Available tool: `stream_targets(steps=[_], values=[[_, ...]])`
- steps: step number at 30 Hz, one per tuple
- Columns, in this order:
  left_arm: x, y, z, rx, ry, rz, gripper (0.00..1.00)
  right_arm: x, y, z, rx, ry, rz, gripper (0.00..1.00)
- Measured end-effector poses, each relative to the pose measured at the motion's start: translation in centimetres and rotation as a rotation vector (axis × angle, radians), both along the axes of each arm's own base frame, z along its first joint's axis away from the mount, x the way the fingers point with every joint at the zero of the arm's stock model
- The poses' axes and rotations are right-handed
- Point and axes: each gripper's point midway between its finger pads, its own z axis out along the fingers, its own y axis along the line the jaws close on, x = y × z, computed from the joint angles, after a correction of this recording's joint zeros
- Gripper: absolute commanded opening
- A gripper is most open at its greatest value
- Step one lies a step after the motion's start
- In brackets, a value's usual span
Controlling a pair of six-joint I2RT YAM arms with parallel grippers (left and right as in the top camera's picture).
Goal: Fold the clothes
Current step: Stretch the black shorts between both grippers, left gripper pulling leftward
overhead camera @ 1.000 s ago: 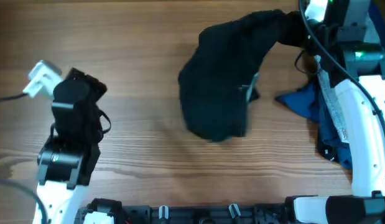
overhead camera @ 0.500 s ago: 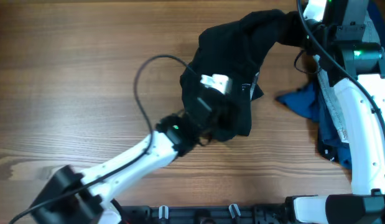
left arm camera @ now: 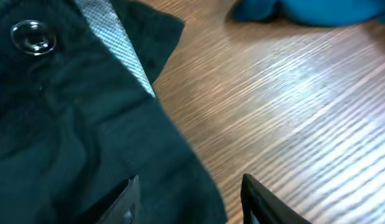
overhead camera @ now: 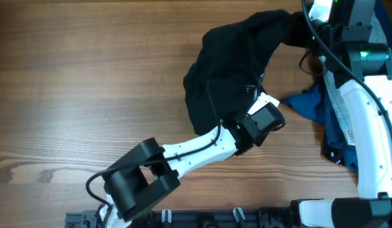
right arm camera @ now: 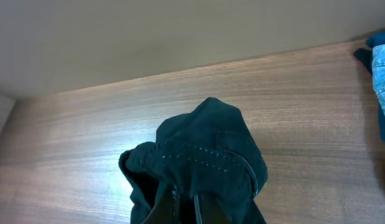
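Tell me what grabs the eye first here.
The black garment dominates, bunched at the upper right of the table, with one corner pinched up by the right gripper. The left gripper hangs open over its lower edge. A blue cloth lies crumpled beside the right arm.

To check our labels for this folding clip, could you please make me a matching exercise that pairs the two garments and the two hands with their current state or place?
Things:
1. black garment
2. blue garment
3. left hand
4. right hand

States or places:
A. open, low over the black garment's edge
B. shut on bunched dark cloth
C. lying at the right side of the table
D. one end held up, the rest on the table

Pairs: 1-D; 2-C; 3-A; 4-B.
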Motion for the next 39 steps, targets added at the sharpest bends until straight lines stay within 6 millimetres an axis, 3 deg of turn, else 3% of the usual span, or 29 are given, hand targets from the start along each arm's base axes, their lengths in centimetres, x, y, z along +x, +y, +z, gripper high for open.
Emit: stream_targets(steps=[4,10,14,16,17,19,20,25,26,27,28,30,32,33,34,35,36,37,38,39], values=[[-0.2,0.4,-1.1,0.042,0.002,-0.009,0.52,0.0,0.0,0.0,0.0,0.001,0.0,0.04],[-5.1,0.2,-3.9,0.186,0.038,-0.116,0.56,0.0,0.0,0.0,0.0,0.001,0.0,0.04],[-5.3,1.4,-5.5,0.265,0.059,-0.119,0.59,-0.1,0.0,-0.1,0.0,0.004,0.0,0.04],[-5.2,1.4,-5.6,0.266,0.059,-0.116,0.51,-0.1,0.0,-0.1,0.0,0.004,0.0,0.04],[-5.0,1.3,-5.5,0.259,0.056,-0.113,0.28,-0.1,0.0,-0.1,0.0,0.004,0.0,0.04],[-3.9,1.3,-5.6,0.247,0.049,-0.09,0.08,-0.1,0.0,-0.1,0.0,0.004,0.0,0.04],[-3.4,1.5,-5.7,0.246,0.047,-0.077,0.04,-0.1,0.0,-0.1,0.0,0.004,0.0,0.05],[-1.4,3.3,-5.8,0.266,0.058,-0.009,0.04,0.0,0.0,0.0,0.0,-0.002,0.0,0.04],[-1.2,4.0,-5.7,0.286,0.055,0.009,0.04,0.1,0.0,0.1,0.0,-0.004,0.0,0.04],[-1.0,6.1,-5.2,0.34,0.052,0.069,0.04,0.1,0.0,0.1,0.001,-0.004,0.001,0.04],[-0.6,7.7,-4.1,0.36,0.042,0.119,0.04,0.1,0.2,0.2,0.006,-0.009,0.007,0.04],[1.4,10.7,1.9,0.303,-0.032,0.243,0.04,0.2,0.5,0.6,0.011,-0.028,0.027,0.04],[4.5,15.6,12.8,0.092,-0.174,0.43,0.04,0.4,0.7,0.9,-0.001,-0.051,0.053,0.04],[5.6,19.4,18.3,-0.039,-0.246,0.543,0.04,0.4,0.7,1.0,-0.006,-0.059,0.057,0.04],[6.0,21.7,21.0,-0.105,-0.289,0.606,0.04,0.4,0.7,1.1,-0.011,-0.065,0.06,0.04],[6.4,25.1,24.8,-0.223,-0.348,0.691,0.04,0.4,0.7,1.4,-0.02,-0.075,0.067,0.04],[6.1,29.7,29.5,-0.352,-0.448,0.799,0.04,0.1,0.7,1.9,-0.025,-0.092,0.071,0.04],[4.8,32.9,33.6,-0.475,-0.538,0.853,0.04,-0.5,1.1,2.9,-0.017,-0.114,0.091,0.04],[3.1,34.4,36.6,-0.576,-0.594,0.845,0.04,-1.6,2.2,4.4,0.002,-0.149,0.132,0.04],[1.8,35.3,38.0,-0.621,-0.623,0.838,0.04,-2.6,2.9,5.6,0.014,-0.177,0.16,0.04]])
